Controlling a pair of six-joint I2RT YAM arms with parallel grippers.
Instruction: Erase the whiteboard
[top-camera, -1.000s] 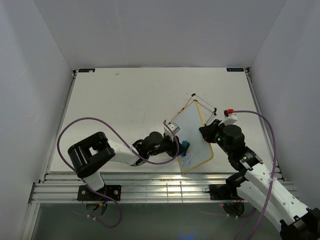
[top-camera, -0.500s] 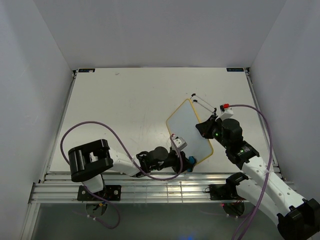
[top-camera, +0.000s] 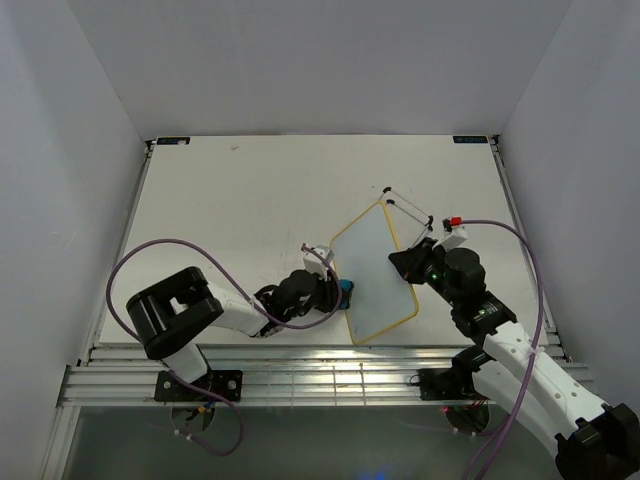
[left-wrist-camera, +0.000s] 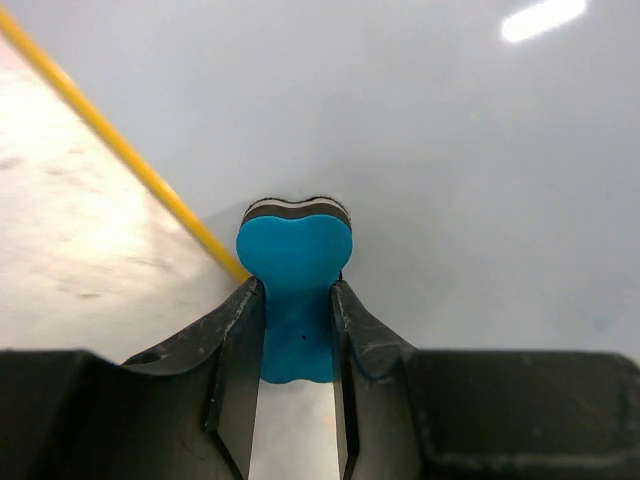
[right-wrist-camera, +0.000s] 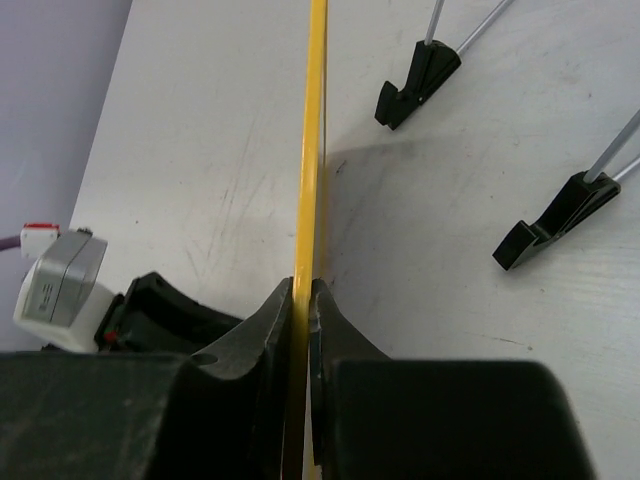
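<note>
Low, left arm stretched sideways, tool (top-camera: 344, 293) at whiteboard (top-camera: 375, 270).

I can read no text, brand, number or sign in any of my views. The small dark rectangular sticker (top-camera: 172, 140) at the far left corner of the white table (top-camera: 250, 180) carries a faint light mark, and so does the matching dark sticker (top-camera: 470, 139) at the far right corner. Both are too small for me to make out a single character.
</note>
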